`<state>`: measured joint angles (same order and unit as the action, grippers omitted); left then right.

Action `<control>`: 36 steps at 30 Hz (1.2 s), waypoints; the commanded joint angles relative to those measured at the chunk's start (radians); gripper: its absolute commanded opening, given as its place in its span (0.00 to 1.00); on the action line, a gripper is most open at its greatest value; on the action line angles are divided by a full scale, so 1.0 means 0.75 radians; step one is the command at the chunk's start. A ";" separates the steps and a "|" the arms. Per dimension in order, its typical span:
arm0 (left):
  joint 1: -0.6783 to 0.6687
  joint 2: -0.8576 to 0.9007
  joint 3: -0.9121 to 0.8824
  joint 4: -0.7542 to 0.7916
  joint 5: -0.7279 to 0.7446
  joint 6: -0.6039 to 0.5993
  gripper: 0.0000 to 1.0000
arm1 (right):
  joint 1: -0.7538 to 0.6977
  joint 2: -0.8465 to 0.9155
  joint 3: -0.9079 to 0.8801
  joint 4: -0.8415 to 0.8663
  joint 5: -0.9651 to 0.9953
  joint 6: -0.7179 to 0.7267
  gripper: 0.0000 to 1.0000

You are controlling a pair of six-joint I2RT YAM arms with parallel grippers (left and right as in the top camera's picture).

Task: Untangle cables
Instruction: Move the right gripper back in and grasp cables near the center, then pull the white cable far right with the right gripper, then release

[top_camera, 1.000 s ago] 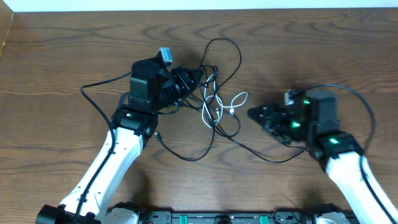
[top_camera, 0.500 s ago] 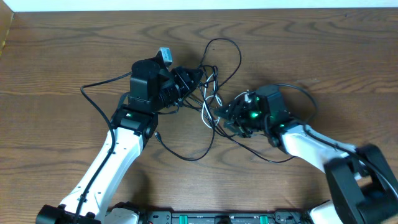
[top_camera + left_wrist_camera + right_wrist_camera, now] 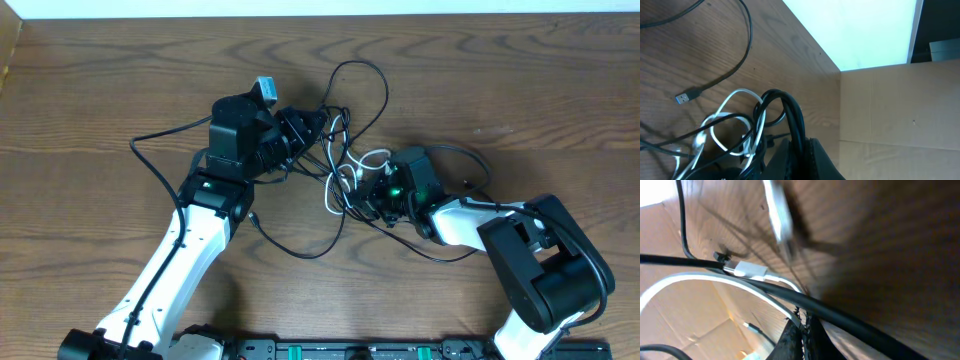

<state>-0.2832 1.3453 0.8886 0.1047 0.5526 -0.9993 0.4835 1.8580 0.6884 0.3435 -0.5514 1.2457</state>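
We see the cables [image 3: 345, 165] as a loose tangle of thin, round, glossy black cords with 1 thin white cord [image 3: 374, 156] curling through it. They lie on the table [image 3: 500, 80] right against the left gripper [image 3: 312, 128], on its right side. 1 black loop runs out past that gripper toward the table's far edge. Another trails back toward the near edge, and a 3rd cord runs off to the gripper's right.

The left gripper's jaws are clenched on the cables. In the left wrist view a black cord arches up and bends down into them, with the white cord looped just beside it. A small flat metal plug [image 3: 686, 98] with a blue tip lies on the wood, apart from that loop.

The right gripper [image 3: 366, 190] sits near the left gripper, across the tangle from it. Its jaws are closed tight on the cables, where 1 black cord crosses their tips. A small white rectangular plug [image 3: 750, 270] shows close beyond them.

The table is dark brown wood with bold, wavy grain and a matte face. The left arm [image 3: 190, 250] has a smooth white shell and black joints. In the left wrist view a plain tan cardboard wall [image 3: 880, 115] stands at the table's edge. From overhead, a flat white strip [image 3: 300, 8] runs beyond the far edge.
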 commanded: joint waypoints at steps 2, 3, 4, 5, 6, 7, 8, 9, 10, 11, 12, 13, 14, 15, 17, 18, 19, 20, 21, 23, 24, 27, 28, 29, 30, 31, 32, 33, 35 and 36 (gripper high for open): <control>0.001 -0.001 -0.002 0.008 0.021 -0.011 0.08 | -0.017 -0.037 0.004 -0.093 0.046 -0.190 0.01; 0.001 -0.001 -0.002 0.008 0.020 -0.010 0.08 | -0.024 -0.057 0.004 -0.129 0.054 -0.214 0.01; 0.001 -0.001 -0.002 0.008 0.020 -0.009 0.08 | -0.033 -0.089 0.004 -0.179 0.068 -0.245 0.01; 0.001 -0.001 -0.002 0.008 0.019 0.003 0.08 | -0.042 -0.128 0.004 -0.229 0.081 -0.278 0.01; 0.001 -0.001 -0.002 0.008 0.017 0.026 0.08 | -0.052 -0.176 0.004 -0.288 0.098 -0.309 0.01; 0.001 -0.001 -0.002 0.008 0.016 0.053 0.08 | -0.062 -0.225 0.004 -0.348 0.117 -0.335 0.01; 0.001 -0.001 -0.002 0.007 0.016 0.094 0.08 | -0.072 -0.289 0.004 -0.423 0.149 -0.372 0.01; 0.001 -0.001 -0.002 0.007 0.016 0.124 0.08 | -0.082 -0.345 0.004 -0.490 0.181 -0.405 0.01; 0.001 -0.001 -0.002 0.007 0.016 0.167 0.08 | -0.100 -0.461 0.005 -0.623 0.258 -0.464 0.01; 0.001 -0.001 -0.002 0.007 0.015 0.187 0.08 | -0.112 -0.538 0.005 -0.711 0.321 -0.504 0.01; 0.001 -0.001 -0.002 0.007 0.011 0.201 0.08 | -0.123 -0.606 0.005 -0.787 0.384 -0.536 0.01; 0.001 -0.001 -0.002 0.003 -0.001 0.204 0.08 | -0.135 -0.678 0.005 -0.867 0.459 -0.566 0.01; 0.001 -0.001 -0.002 -0.005 -0.024 0.204 0.08 | -0.152 -0.755 0.005 -0.947 0.542 -0.595 0.02; 0.001 -0.001 -0.002 -0.013 -0.041 0.204 0.08 | -0.167 -0.817 0.005 -1.007 0.608 -0.616 0.01; 0.001 -0.001 -0.002 -0.052 -0.103 0.204 0.08 | -0.216 -0.961 0.008 -1.124 0.738 -0.670 0.02; 0.001 -0.001 -0.002 -0.072 -0.129 0.205 0.08 | -0.240 -1.020 0.010 -1.161 0.779 -0.698 0.01; 0.001 -0.001 -0.002 -0.102 -0.163 0.205 0.08 | -0.275 -1.089 0.015 -1.197 0.818 -0.737 0.02; 0.001 -0.001 -0.002 -0.130 -0.192 0.210 0.08 | -0.312 -1.150 0.023 -1.225 0.849 -0.772 0.02; 0.001 -0.001 -0.002 -0.160 -0.221 0.231 0.08 | -0.348 -1.199 0.033 -1.246 0.868 -0.806 0.02; 0.001 -0.001 -0.002 -0.207 -0.267 0.297 0.08 | -0.430 -1.284 0.064 -1.283 0.902 -0.854 0.02; 0.001 -0.001 -0.002 -0.234 -0.289 0.332 0.08 | -0.476 -1.318 0.085 -1.300 0.918 -0.878 0.02; 0.001 -0.001 -0.002 -0.305 -0.368 0.401 0.08 | -0.602 -1.374 0.166 -1.336 0.949 -0.953 0.02; 0.001 0.000 -0.002 -0.334 -0.410 0.415 0.08 | -0.650 -1.381 0.202 -1.342 0.948 -0.987 0.01; 0.001 0.001 -0.002 -0.357 -0.453 0.427 0.08 | -0.694 -1.380 0.240 -1.347 0.948 -1.013 0.01; 0.001 0.001 -0.002 -0.384 -0.511 0.441 0.08 | -0.734 -1.380 0.274 -1.353 0.948 -1.036 0.01; 0.001 0.001 -0.002 -0.408 -0.564 0.445 0.08 | -0.776 -1.373 0.311 -1.359 0.948 -1.058 0.01; 0.001 0.001 -0.002 -0.426 -0.603 0.445 0.08 | -0.818 -1.363 0.346 -1.364 0.948 -1.074 0.01; 0.001 0.001 -0.002 -0.449 -0.655 0.445 0.08 | -0.848 -1.358 0.372 -1.368 0.947 -1.081 0.01; 0.001 0.001 -0.002 -0.484 -0.732 0.445 0.08 | -0.950 -1.321 0.457 -1.372 0.946 -1.081 0.01; 0.001 0.001 -0.002 -0.487 -0.733 0.445 0.08 | -0.974 -1.311 0.479 -1.367 0.946 -1.085 0.01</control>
<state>-0.2882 1.3453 0.8886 -0.2447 0.1471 -0.6998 -0.1738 0.8463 0.9771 -0.6849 0.1196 0.4843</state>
